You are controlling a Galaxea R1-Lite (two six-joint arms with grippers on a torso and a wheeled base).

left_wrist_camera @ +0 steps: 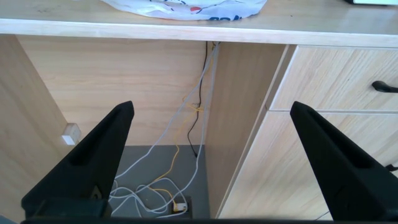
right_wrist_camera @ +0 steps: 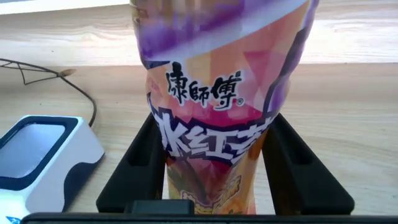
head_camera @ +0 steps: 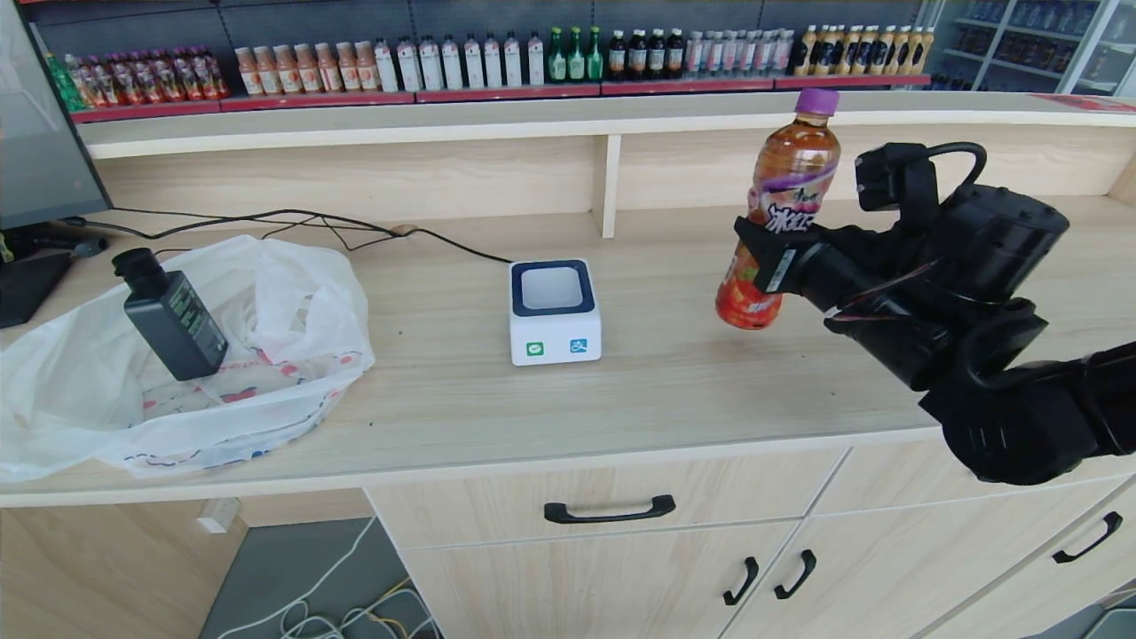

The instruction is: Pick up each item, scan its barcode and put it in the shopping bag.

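The right pincer (head_camera: 765,257) is holding an orange drink bottle (head_camera: 794,169) with a purple cap clear above the counter (head_camera: 674,382), gripping it at the lower label; the bottle is tilting slightly. A white scanner (head_camera: 554,311) is sitting on the counter to the bottle's left. Farther left, a white shopping bag (head_camera: 302,293) is lying open, and a dark container (head_camera: 173,319) is leaning in it, apparently resting on the bag's bottom.
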